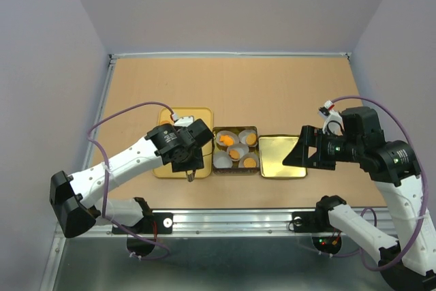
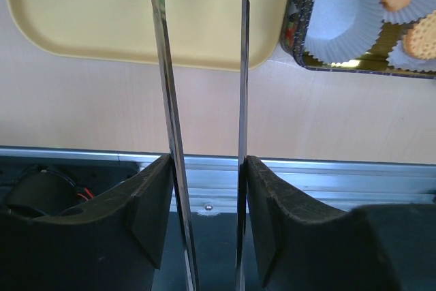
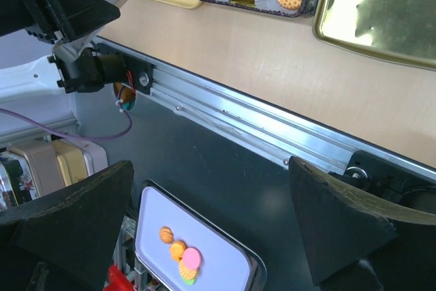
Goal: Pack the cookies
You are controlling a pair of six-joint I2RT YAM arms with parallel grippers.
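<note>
Pinching tongs (image 2: 243, 100), tips out of view, is the left gripper (image 2: 208, 202); the right gripper (image 3: 208, 216) gapes.

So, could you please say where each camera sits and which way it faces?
Top external: high behind the robot, looking down on the table; left gripper and right gripper show.
Left wrist: on the left arm, looking along tongs toward the yellow tray; its fingers show.
Right wrist: on the right arm, facing the near rail and gold lid; its open fingers show.
Shared: all see the cookie tin.
</note>
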